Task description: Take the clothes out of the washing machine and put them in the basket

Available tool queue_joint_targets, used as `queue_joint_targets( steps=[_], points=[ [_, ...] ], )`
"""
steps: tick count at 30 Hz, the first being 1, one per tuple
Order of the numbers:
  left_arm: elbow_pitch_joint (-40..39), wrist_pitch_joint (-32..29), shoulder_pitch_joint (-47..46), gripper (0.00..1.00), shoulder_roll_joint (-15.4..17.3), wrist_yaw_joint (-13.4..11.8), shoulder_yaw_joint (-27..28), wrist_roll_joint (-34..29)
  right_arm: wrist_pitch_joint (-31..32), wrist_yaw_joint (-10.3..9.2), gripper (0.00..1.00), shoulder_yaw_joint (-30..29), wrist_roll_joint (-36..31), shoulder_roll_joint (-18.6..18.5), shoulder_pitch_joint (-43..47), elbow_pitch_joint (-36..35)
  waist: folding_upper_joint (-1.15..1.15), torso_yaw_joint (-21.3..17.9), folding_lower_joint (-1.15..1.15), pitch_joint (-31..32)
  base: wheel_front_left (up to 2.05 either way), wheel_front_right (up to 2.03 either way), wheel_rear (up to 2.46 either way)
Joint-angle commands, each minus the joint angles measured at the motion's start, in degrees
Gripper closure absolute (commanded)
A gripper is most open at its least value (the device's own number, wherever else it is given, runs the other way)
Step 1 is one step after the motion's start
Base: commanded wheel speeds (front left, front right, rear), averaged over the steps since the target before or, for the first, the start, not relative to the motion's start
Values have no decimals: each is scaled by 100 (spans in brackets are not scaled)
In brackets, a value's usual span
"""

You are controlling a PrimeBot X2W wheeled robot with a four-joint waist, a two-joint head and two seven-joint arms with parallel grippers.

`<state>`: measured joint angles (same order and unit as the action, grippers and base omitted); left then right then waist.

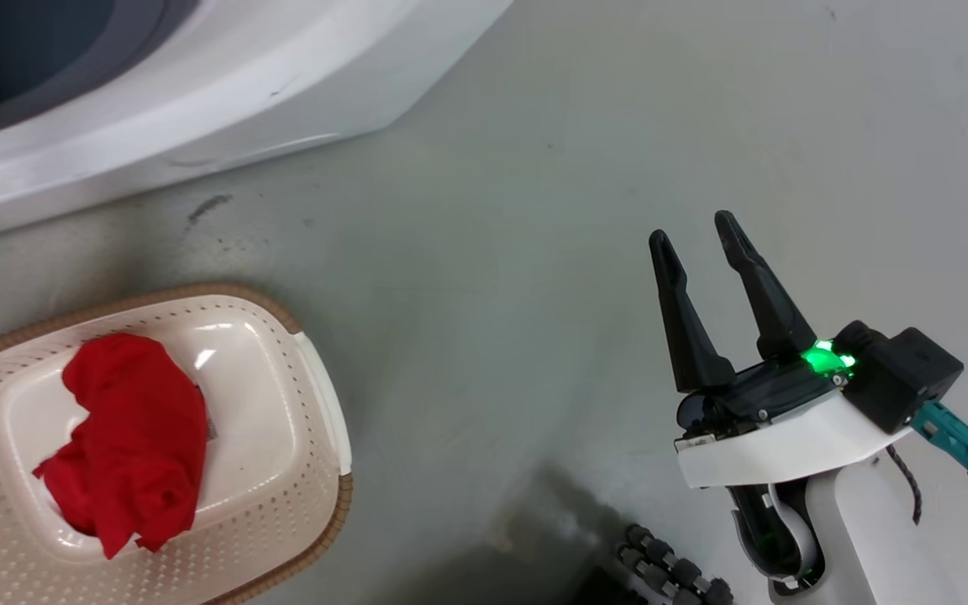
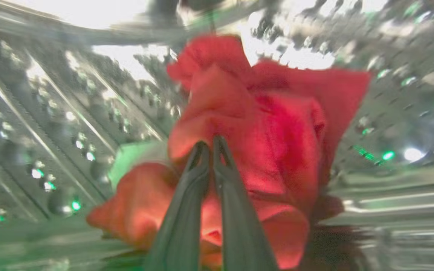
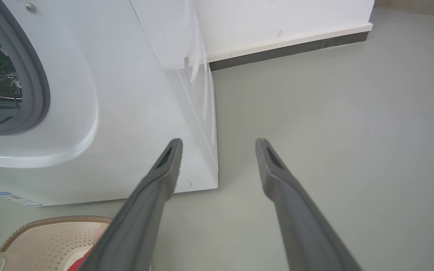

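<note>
Inside the perforated steel drum (image 2: 51,124) of the washing machine (image 1: 223,92), my left gripper (image 2: 210,145) is shut, its fingertips pinching a fold of a crumpled red garment (image 2: 273,135); that view is blurred. Another piece of red clothing (image 1: 135,441) lies in the cream basket (image 1: 316,403) on the floor in front of the machine. My right gripper (image 1: 694,231) hangs open and empty over bare floor, well to the right of the basket. In the right wrist view, its fingers (image 3: 164,169) frame the machine's lower corner (image 3: 202,165).
A grey floor (image 1: 534,210) spreads between machine, basket and right arm. A white wall with a dark skirting strip (image 3: 288,49) runs behind the machine. Black rollers of my base (image 1: 669,571) sit at the bottom edge.
</note>
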<state>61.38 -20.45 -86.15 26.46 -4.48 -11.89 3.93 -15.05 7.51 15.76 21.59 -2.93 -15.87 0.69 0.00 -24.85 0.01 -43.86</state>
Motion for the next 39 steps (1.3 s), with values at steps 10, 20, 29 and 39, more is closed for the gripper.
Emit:
queue_joint_targets(
  steps=[10,20,29,39],
  points=[
    [-319,1962,1112,100,-354,-74,123,366,-16,-4,0,-207,-269,8,105,134,0,492,-1,944,0,0,0],
    [148,3351,2112,100,-748,241,340,870,-15,-3,0,-420,-542,5,505,359,0,854,-1,2059,0,0,0],
    [-248,3573,3054,100,-960,430,542,1110,17,-3,0,-572,-707,4,929,464,0,1064,-1,2955,0,0,0],
    [-1708,3572,4359,100,-1145,538,979,1222,231,-3,0,-656,-779,6,1335,293,0,1221,-1,3719,0,0,0]
  ],
)
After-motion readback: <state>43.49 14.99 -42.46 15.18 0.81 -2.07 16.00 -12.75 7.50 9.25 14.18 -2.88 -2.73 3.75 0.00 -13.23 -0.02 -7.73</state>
